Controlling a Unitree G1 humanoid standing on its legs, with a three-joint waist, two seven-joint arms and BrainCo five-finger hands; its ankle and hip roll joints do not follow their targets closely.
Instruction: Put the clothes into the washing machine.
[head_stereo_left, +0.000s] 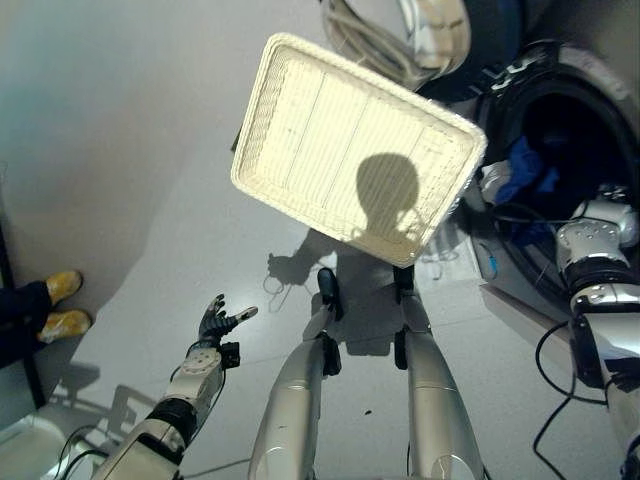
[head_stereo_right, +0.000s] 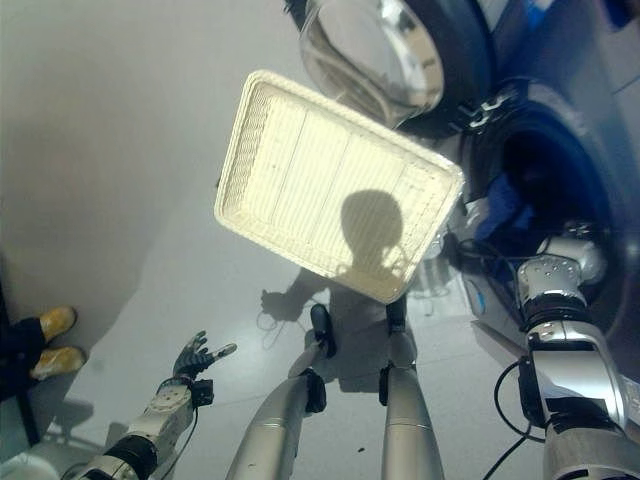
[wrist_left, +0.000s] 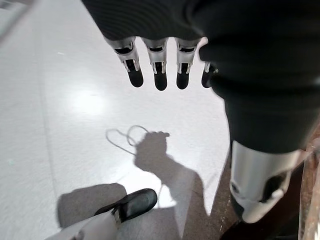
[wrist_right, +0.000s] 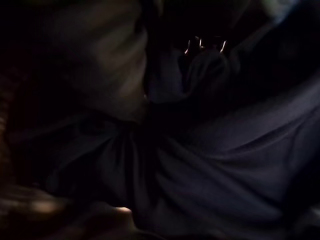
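Left eye view: no legible writing; blue clothes (head_stereo_left: 527, 168) inside washing machine (head_stereo_left: 600, 90).

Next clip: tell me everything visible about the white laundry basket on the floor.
The white laundry basket is a shallow rectangular woven tub with rounded corners, a raised rim and fine ribbing across its base. It sits upright on the grey floor, turned at an angle, just beside the washing machine's open door and drum opening. No clothes remain inside; blue clothes lie in the drum. A shadow falls across its base. Neither robot hand touches it.
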